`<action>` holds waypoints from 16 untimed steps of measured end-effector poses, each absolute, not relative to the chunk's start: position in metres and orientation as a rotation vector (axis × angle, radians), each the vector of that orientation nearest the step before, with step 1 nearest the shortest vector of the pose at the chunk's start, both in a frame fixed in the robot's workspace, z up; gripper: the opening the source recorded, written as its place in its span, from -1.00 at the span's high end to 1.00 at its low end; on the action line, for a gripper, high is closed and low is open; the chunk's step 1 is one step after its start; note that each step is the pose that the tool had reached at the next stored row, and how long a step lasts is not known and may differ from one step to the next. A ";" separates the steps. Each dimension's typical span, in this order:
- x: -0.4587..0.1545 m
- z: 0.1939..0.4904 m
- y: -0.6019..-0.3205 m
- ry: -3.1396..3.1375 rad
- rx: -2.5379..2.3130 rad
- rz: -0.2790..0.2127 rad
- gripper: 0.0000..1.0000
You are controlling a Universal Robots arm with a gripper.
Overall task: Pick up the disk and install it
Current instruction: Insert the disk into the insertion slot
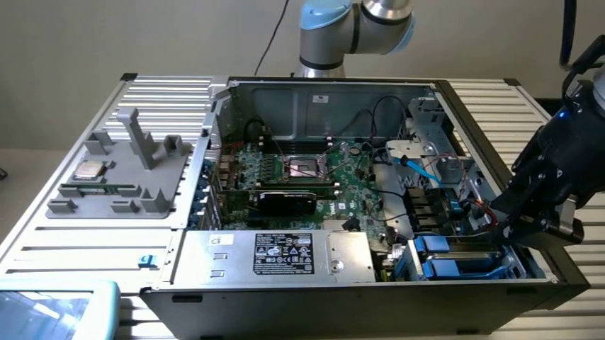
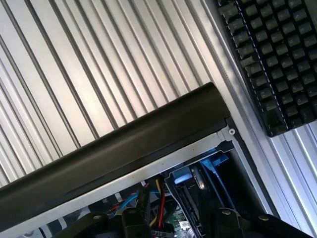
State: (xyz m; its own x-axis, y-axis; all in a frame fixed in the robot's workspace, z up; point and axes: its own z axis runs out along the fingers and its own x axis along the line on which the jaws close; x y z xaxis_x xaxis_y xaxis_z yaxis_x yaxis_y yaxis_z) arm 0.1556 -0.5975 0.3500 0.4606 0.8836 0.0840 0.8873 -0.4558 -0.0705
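Observation:
My gripper (image 1: 535, 225) hangs over the open computer case (image 1: 321, 92), at the rim on the exterior view's right, just above the drive bay. Blue plastic brackets (image 1: 444, 256) sit side by side in that bay at the case's near corner. The wrist view looks past the case's black rim (image 2: 124, 144) down onto a blue bracket (image 2: 195, 173) and red, yellow and blue cables. I cannot tell whether one of the bracketed units is the disk; no grey labelled face shows. Nothing can be made out in the gripper.
A silver box with a black-and-white sticker (image 1: 283, 255) fills the case's near side. A black card (image 1: 288, 202) and processor socket (image 1: 307, 168) lie mid-board. A grey fixture (image 1: 123, 177) with a silver chip (image 1: 90, 170) stands on the ribbed table (image 2: 99, 64). A keyboard (image 2: 277, 64) lies nearby.

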 end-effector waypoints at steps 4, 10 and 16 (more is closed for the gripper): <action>0.156 0.348 -0.594 -1.568 -2.586 -0.032 -0.04; 0.156 0.345 -0.589 -1.541 -2.578 0.019 -0.04; 0.157 0.344 -0.589 -1.535 -2.573 0.038 -0.04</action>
State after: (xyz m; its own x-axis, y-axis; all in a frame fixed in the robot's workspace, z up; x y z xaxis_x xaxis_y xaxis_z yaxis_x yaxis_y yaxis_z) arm 0.1572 -0.5889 0.3444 0.4777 0.8770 0.0525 0.8733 -0.4674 -0.1375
